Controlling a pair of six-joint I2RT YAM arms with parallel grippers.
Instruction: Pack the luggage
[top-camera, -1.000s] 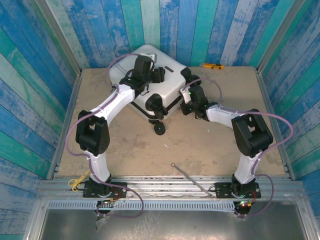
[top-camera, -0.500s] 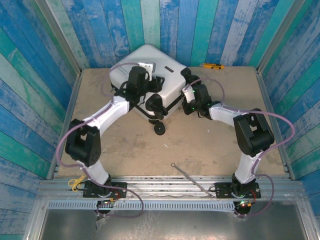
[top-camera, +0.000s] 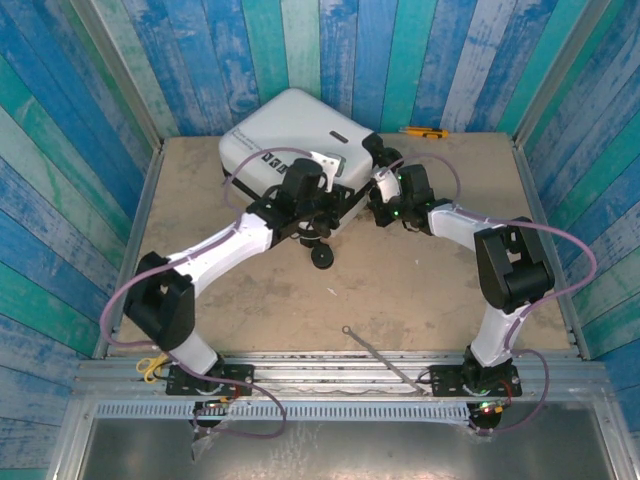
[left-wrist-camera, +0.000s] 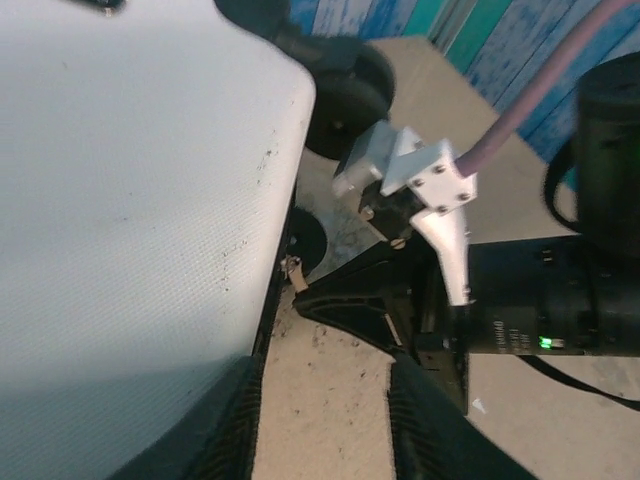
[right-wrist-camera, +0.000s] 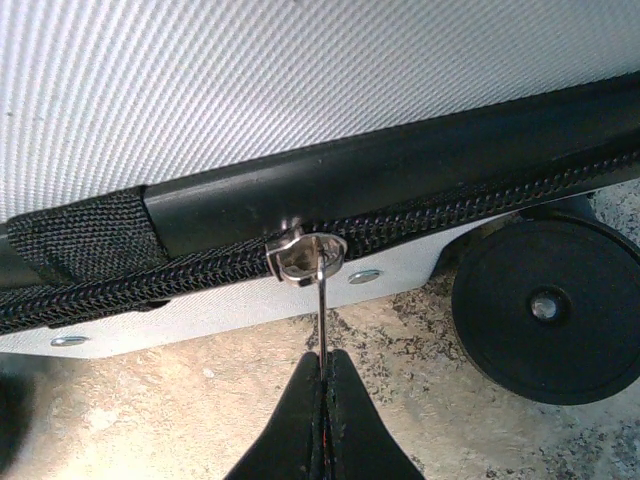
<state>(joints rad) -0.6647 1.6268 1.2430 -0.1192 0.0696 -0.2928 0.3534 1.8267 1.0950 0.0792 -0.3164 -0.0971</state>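
Nearest the arm bases, a thin metal rod (top-camera: 374, 349) lay slantwise on the bare table (top-camera: 420, 290). Farther in, the left arm reached up and to the right, so that the left gripper (top-camera: 312, 222) sat at the near edge of the luggage (top-camera: 290, 125). In its wrist view the left gripper (left-wrist-camera: 320, 440) had its jaws partly apart, a moderate gap with only tabletop between them. The white shell rose just to its left; whether the left finger touched it I could not tell. A black wheel (top-camera: 322, 258) stuck out on the near side of the case, just near of that gripper.

To the right, the right gripper (top-camera: 381, 197) was at the near right corner of the case. Its wrist view showed the right gripper (right-wrist-camera: 322, 372) closed tight, pinching the thin metal zipper pull (right-wrist-camera: 321, 300). The pull hung from the slider on the black zipper (right-wrist-camera: 500, 195), with another wheel (right-wrist-camera: 545, 310) to its right.

The luggage lay flat and closed at the far middle of the table, against the blue plank wall. A yellow pen-like item (top-camera: 424, 131) rested at the far edge to its right.
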